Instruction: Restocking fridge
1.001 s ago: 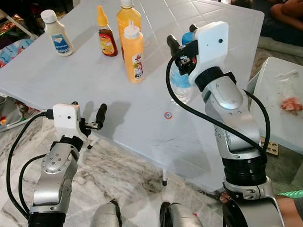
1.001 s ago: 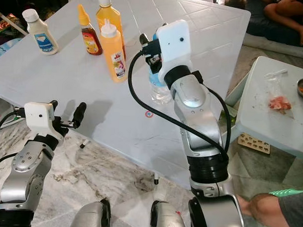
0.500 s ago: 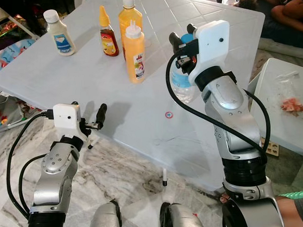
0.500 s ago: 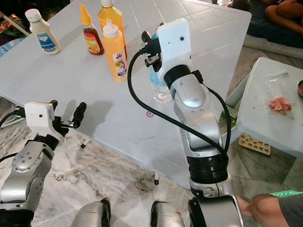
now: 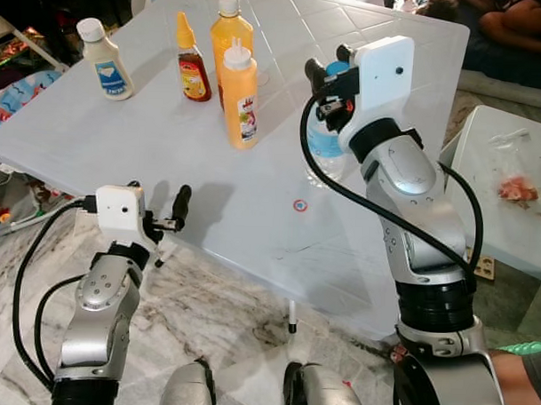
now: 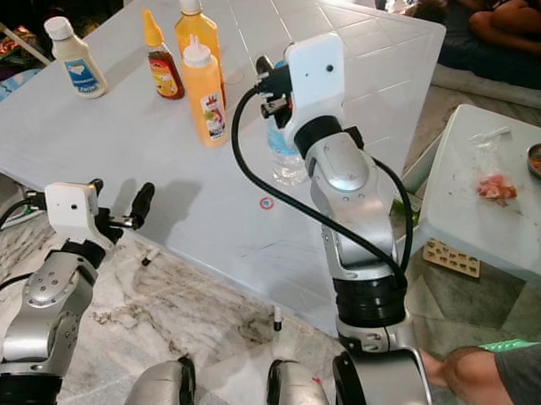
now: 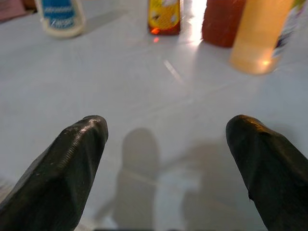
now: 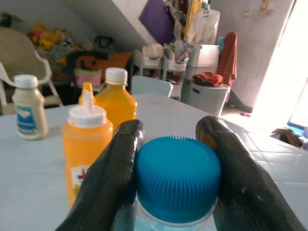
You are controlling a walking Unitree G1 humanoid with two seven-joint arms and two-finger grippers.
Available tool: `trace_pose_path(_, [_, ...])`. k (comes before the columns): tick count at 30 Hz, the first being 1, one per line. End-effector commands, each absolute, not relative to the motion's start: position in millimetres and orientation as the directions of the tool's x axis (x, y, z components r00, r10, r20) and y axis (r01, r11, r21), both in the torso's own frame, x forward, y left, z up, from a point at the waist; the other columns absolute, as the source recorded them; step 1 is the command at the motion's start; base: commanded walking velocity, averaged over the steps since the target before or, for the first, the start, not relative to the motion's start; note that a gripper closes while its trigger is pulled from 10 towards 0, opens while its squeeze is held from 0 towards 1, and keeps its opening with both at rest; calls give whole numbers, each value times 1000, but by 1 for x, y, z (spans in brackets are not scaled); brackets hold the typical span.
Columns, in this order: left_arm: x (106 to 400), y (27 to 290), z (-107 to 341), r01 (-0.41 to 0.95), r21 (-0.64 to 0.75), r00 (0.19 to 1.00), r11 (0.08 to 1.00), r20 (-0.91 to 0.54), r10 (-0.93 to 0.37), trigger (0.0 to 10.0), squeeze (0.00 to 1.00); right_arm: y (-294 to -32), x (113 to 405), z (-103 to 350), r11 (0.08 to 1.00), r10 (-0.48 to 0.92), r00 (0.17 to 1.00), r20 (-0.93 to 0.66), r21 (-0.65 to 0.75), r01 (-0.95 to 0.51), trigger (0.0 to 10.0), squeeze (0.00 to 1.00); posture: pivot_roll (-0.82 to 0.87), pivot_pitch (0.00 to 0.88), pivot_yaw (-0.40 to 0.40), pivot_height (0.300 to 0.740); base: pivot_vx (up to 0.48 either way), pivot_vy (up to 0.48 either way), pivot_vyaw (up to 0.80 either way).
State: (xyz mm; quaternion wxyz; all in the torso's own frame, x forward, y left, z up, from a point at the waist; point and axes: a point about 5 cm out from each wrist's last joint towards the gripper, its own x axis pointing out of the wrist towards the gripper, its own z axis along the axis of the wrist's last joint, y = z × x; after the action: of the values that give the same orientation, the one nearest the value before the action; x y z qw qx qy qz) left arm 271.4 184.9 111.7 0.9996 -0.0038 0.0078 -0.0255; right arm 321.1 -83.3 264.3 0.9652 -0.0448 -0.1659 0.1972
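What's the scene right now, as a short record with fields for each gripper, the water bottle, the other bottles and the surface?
right gripper: fingers closed on the blue cap of the water bottle, gripping it from both sides
left gripper: open, holding nothing, at the near table edge
water bottle: clear, upright, standing on the table
other bottles: orange squeeze bottle, orange juice bottle, red sauce bottle, white mayonnaise bottle, all upright at the far left
surface: white tiled table, small round red-rimmed bit near the water bottle

Water bottle (image 5: pixel 326 151) half behind right end effector (image 5: pixel 326 76)
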Motion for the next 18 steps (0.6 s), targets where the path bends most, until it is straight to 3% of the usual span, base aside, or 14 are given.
trace_pose_path(1, [267, 186, 101, 22, 1, 998, 1000, -62, -21, 10000, 0, -79, 313, 262, 901, 430, 838, 334, -98, -423, 0, 0, 39, 91, -15, 740, 0, 0, 0])
trace_pose_path(7, [270, 184, 99, 10, -1, 998, 1000, -68, -11, 10000, 0, -90, 306, 256, 910, 406, 836, 368, -82, -406, 0, 0, 33, 70, -17, 740, 0, 0, 0])
trace_pose_path(8, [272, 184, 100, 8, -5, 998, 1000, -63, -8, 10000, 0, -92, 305, 255, 914, 396, 838, 374, -78, -398, 1882, 0, 29, 69, -16, 740, 0, 0, 0])
trace_pose_path(10, [274, 184, 100, 6, -7, 998, 1000, -61, -7, 10000, 0, -94, 306, 256, 920, 384, 841, 382, -75, -386, 8118, 0, 18, 66, -14, 740, 0, 0, 0])
trace_pose_path(11, [276, 182, 101, 11, -8, 998, 1000, -58, -12, 10000, 0, -95, 306, 259, 920, 382, 834, 398, -77, -384, 10000, 0, 15, 66, -14, 740, -262, 0, 0])
trace_pose_path(18, [278, 178, 101, 20, -15, 998, 1000, -53, -21, 10000, 0, -96, 307, 261, 920, 381, 827, 413, -82, -383, 10000, 0, 9, 68, -15, 740, -281, 0, 0])
